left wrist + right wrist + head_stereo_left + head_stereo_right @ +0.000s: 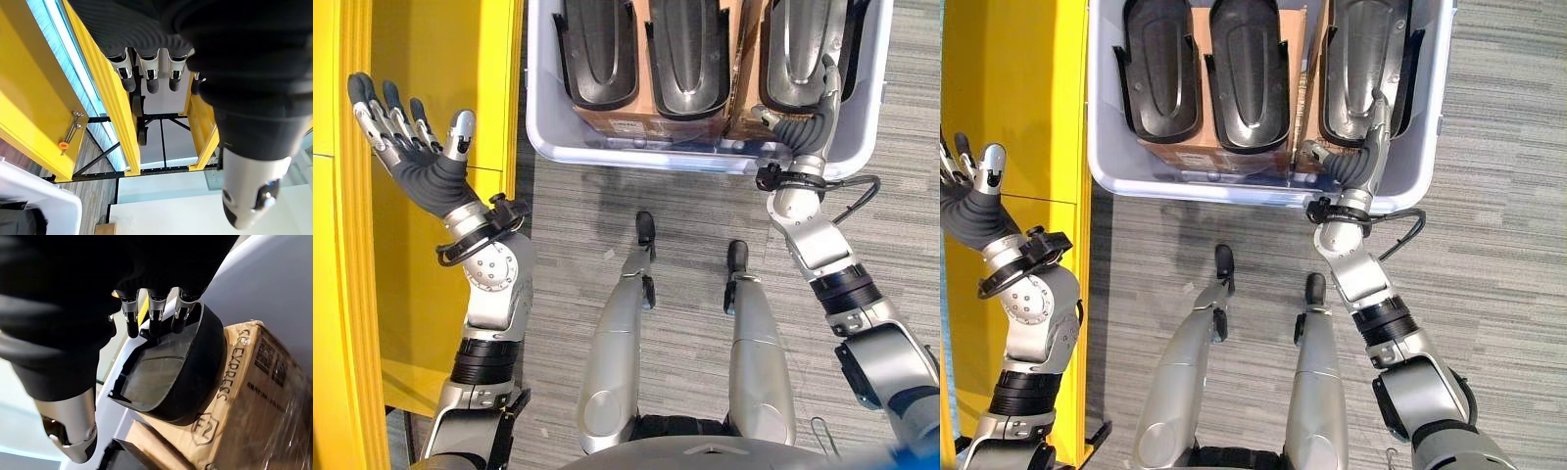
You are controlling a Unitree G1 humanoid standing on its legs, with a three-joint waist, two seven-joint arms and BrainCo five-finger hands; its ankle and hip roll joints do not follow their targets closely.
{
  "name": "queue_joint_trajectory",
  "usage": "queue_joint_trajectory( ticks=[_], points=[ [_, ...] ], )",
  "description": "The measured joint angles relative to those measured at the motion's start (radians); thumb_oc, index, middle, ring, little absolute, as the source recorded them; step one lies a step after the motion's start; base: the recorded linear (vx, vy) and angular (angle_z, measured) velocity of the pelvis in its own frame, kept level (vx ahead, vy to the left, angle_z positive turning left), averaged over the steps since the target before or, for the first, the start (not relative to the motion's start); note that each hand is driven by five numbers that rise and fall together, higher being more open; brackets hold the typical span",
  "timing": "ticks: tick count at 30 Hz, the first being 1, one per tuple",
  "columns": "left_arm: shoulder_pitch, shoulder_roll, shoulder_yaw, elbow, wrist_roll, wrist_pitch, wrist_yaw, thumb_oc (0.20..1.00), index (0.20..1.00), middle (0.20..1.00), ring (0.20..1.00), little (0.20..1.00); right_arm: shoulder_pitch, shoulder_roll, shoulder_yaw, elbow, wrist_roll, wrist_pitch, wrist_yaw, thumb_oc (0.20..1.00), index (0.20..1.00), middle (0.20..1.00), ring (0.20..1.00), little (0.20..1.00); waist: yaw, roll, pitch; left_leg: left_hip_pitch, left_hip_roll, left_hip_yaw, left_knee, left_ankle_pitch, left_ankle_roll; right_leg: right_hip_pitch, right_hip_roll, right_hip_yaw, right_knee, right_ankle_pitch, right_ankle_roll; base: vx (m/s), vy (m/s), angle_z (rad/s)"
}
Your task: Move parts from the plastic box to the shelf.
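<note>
A pale grey plastic box [636, 157] stands on the floor ahead. Inside it three black moulded parts lie side by side on cardboard cartons [626, 125]: left [597, 54], middle [690, 59] and right [798, 49]. My right hand [808, 122] is inside the box at the near end of the right part [171, 372]. It is open, its straight fingers [156, 318] lying along the part's rim and the thumb held apart. My left hand [426, 176] is raised in front of the yellow shelf [440, 59], open and holding nothing.
The yellow shelf runs along my left side, close to the box's left wall. Yellow uprights [107, 88] and a black frame show past the left hand, with an orange-handled tool [68, 134] hanging on one. Grey carpet [901, 147] lies to the right of the box.
</note>
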Motion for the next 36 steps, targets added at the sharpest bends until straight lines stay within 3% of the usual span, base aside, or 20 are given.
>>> queue_joint_trajectory(
  ticks=[6, 9, 13, 18, 22, 28, 33, 36],
  points=[
    [-0.011, 0.000, -0.001, 0.000, -0.002, 0.026, -0.005, 1.000, 1.000, 1.000, 1.000, 1.000, -0.092, -0.032, 0.001, 0.003, -0.035, 0.060, 0.023, 1.000, 1.000, 1.000, 1.000, 1.000, 0.004, 0.001, 0.000, -0.034, -0.003, -0.009, 0.019, -0.001, -0.009, -0.034, -0.003, -0.003, 0.030, -0.011, -0.004, 0.01, -0.008, 0.05],
    [-0.016, 0.001, -0.001, 0.000, -0.002, 0.028, -0.008, 1.000, 1.000, 1.000, 1.000, 1.000, -0.092, -0.032, 0.003, 0.012, 0.038, 0.089, 0.040, 1.000, 1.000, 1.000, 1.000, 1.000, 0.006, 0.001, 0.000, -0.041, -0.003, -0.015, 0.032, -0.005, -0.008, -0.033, -0.002, -0.007, 0.033, -0.012, -0.005, 0.03, -0.018, 0.02],
    [-0.028, 0.004, -0.001, 0.000, -0.002, 0.030, -0.032, 1.000, 1.000, 1.000, 1.000, 1.000, -0.124, -0.037, 0.000, 0.099, 0.200, 0.159, 0.154, 1.000, 1.000, 1.000, 1.000, 1.000, 0.011, 0.001, -0.001, -0.060, -0.002, -0.032, 0.072, -0.017, -0.008, -0.034, -0.001, -0.018, 0.055, -0.021, -0.009, 0.04, -0.070, 0.08],
    [-0.046, 0.017, 0.000, 0.000, -0.012, 0.045, -0.056, 1.000, 1.000, 1.000, 1.000, 1.000, -0.174, -0.065, 0.006, 0.129, 0.370, 0.177, 0.261, 1.000, 1.000, 1.000, 1.000, 1.000, 0.014, 0.000, -0.001, -0.067, 0.002, -0.050, 0.087, -0.019, -0.015, -0.032, 0.001, -0.038, 0.067, -0.028, -0.020, 0.02, -0.051, 0.06],
    [-0.055, 0.061, -0.001, 0.001, -0.049, 0.075, -0.076, 1.000, 1.000, 1.000, 1.000, 1.000, -0.234, -0.072, 0.011, 0.218, 0.497, 0.151, 0.301, 1.000, 1.000, 1.000, 1.000, 1.000, 0.016, -0.001, -0.002, -0.072, 0.009, -0.052, 0.107, -0.023, -0.016, -0.033, 0.008, -0.039, 0.080, -0.028, -0.022, 0.01, -0.005, -0.02],
    [-0.069, 0.069, -0.003, 0.008, -0.051, 0.088, -0.082, 1.000, 1.000, 1.000, 1.000, 1.000, -0.242, -0.096, 0.016, 0.217, 0.513, 0.104, 0.395, 1.000, 1.000, 1.000, 1.000, 1.000, 0.008, -0.001, -0.004, -0.103, 0.013, -0.057, 0.127, -0.026, -0.014, -0.064, 0.013, -0.038, 0.100, -0.028, -0.027, 0.00, 0.000, 0.00],
    [-0.068, 0.082, -0.008, 0.008, -0.067, 0.089, -0.097, 1.000, 1.000, 1.000, 1.000, 1.000, -0.240, -0.091, 0.031, 0.217, 0.510, 0.069, 0.391, 1.000, 1.000, 1.000, 1.000, 1.000, 0.009, 0.001, -0.004, -0.102, 0.015, -0.058, 0.133, -0.022, -0.020, -0.064, 0.015, -0.038, 0.104, -0.029, -0.028, 0.00, 0.006, 0.00],
    [-0.158, 0.141, -0.031, 0.060, -0.092, 0.094, -0.088, 1.000, 1.000, 1.000, 1.000, 1.000, -0.240, -0.093, 0.035, 0.233, 0.511, 0.038, 0.358, 1.000, 1.000, 1.000, 1.000, 1.000, 0.012, 0.001, -0.004, -0.103, 0.014, -0.056, 0.137, -0.027, -0.013, -0.065, 0.014, -0.036, 0.106, -0.028, -0.028, -0.01, 0.040, 0.00]
  ],
)
